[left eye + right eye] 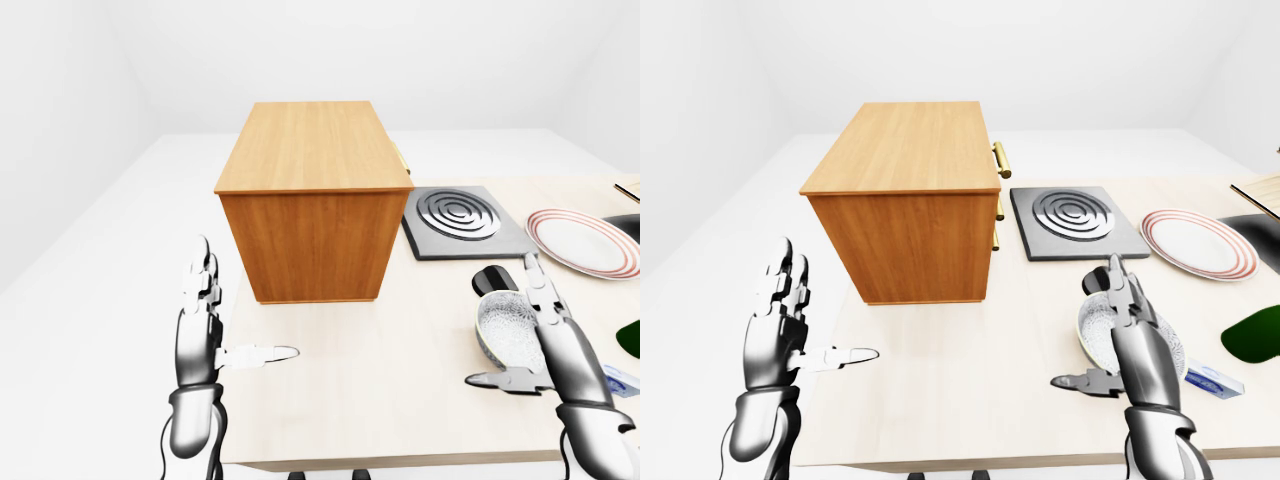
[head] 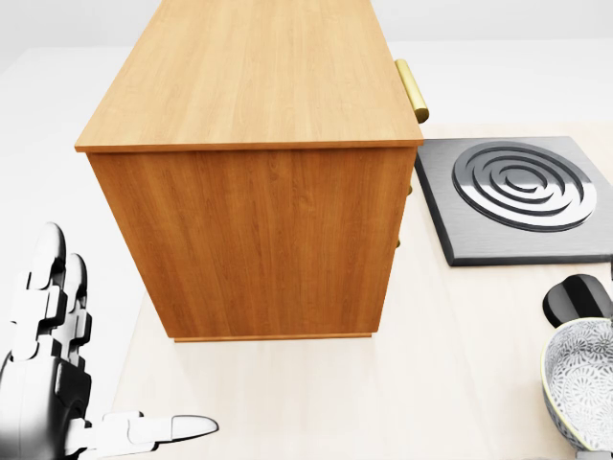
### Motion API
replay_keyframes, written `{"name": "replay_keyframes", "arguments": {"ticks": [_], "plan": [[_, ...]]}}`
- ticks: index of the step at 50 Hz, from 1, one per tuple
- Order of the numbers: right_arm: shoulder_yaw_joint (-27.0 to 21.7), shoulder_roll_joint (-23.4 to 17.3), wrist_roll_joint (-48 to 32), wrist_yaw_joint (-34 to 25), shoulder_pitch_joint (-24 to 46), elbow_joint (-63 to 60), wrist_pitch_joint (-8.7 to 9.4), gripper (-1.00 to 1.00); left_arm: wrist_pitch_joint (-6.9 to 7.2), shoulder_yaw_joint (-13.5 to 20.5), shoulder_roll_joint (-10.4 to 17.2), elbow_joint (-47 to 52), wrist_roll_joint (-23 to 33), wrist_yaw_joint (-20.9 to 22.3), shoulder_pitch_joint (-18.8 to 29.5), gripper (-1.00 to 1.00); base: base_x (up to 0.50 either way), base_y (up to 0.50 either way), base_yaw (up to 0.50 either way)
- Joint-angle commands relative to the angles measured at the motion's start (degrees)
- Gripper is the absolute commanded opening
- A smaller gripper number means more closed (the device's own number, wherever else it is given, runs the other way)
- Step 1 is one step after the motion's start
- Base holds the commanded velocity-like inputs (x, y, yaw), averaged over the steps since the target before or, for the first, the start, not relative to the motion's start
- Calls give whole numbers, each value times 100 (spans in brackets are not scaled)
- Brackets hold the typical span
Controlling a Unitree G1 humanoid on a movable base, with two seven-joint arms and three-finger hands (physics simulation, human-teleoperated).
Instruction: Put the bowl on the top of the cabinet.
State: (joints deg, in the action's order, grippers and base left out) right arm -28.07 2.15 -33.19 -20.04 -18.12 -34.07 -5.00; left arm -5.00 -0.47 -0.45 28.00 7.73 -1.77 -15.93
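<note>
The cabinet (image 1: 310,205) stands on the table (image 1: 390,400) toward the left of the eye views, its flat wooden top bare and its brass handles (image 1: 1001,160) on the side that faces the stove plate (image 1: 460,220). That plate, dark with 1 set of ringed coils, lies just beside the cabinet on its right.

The bowl (image 1: 508,330) sits on the table near the lower right of the left-eye view, well apart from the cabinet; its inside is patterned white (the head view catches only its left rim at the bottom right corner). Just above it lies a small black object (image 2: 575,297), close to the rim and perhaps touching it, though the angle makes that hard to judge.

The right hand (image 1: 545,340) is at the bowl with fingers spread: 2 fingers point up along the bowl's right side and the thumb (image 1: 495,380) reaches out below it, not closed round it. The left hand (image 1: 205,335) is raised off the table's left edge, fingers straight and apart, thumb (image 1: 262,353) pointing right over the table, holding nothing.

Farther right are a red-rimmed plate (image 1: 585,242), a dark green shape (image 1: 1252,335) and a small blue-and-white packet (image 1: 1213,382).
</note>
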Motion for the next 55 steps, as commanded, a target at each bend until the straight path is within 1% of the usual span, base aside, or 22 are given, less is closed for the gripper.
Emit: {"name": "replay_keyframes", "arguments": {"ticks": [1,5,9,14,15,23,34,40,44,55], "plan": [[-390,75,-621,-133,-143,32,0,100,0,-7,8,-43,4,5,6,100,0,0,0],[-468,103,-812,-123,-192,49,0,100,0,-21,6,-39,16,11,-8,100,0,0,0],[-539,113,-849,-282,-132,-137,0,100,0,-25,8,-61,23,5,4,100,0,0,0],[-569,127,-967,-338,-117,-249,0,100,0,-37,10,-71,35,-3,15,100,0,0,0],[-578,114,-1102,-245,-131,-159,0,100,0,-37,12,-75,34,-3,16,100,0,0,0],[-579,106,-1261,-176,-167,-8,0,100,0,-58,19,-64,39,8,-3,100,0,0,0],[-521,-4,-1651,125,-137,447,0,100,0,-57,25,-69,26,33,-16,100,0,0,0],[-382,-121,-2057,579,-207,1000,0,100,0,-65,26,-82,29,41,-25,100,0,0,0],[-343,-204,-2185,732,-249,1239,0,100,0,-62,24,-87,29,39,-27,100,0,0,0],[-286,-337,-2324,933,-244,1567,0,100,0,-45,17,-140,37,17,19,100,0,0,0]]}}
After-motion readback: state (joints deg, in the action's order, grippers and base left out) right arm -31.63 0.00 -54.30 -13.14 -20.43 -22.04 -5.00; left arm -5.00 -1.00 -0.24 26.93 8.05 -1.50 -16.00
